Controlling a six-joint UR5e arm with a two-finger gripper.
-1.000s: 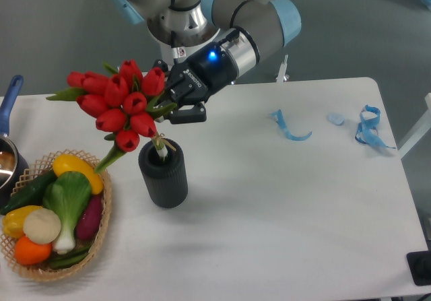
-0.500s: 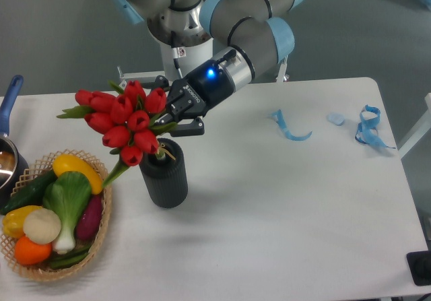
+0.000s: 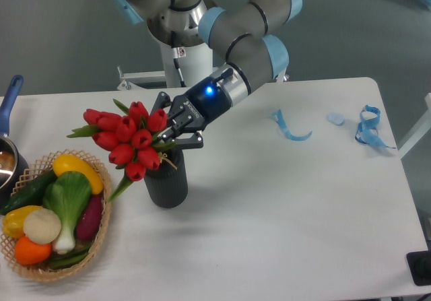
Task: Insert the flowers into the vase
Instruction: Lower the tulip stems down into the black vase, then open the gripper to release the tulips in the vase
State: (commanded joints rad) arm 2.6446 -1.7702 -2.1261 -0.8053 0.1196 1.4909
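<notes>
The gripper [image 3: 176, 127] grasps the flowers [image 3: 129, 139] above the vase [image 3: 166, 180] at centre-left, stems entering its mouth; the next move calls for further lowering, then release.

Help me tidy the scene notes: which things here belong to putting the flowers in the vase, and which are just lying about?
Part of the job: flowers, vase, gripper holding the bunch.

Lying about: wicker basket of vegetables, pot with blue handle, blue ribbon scraps.
</notes>
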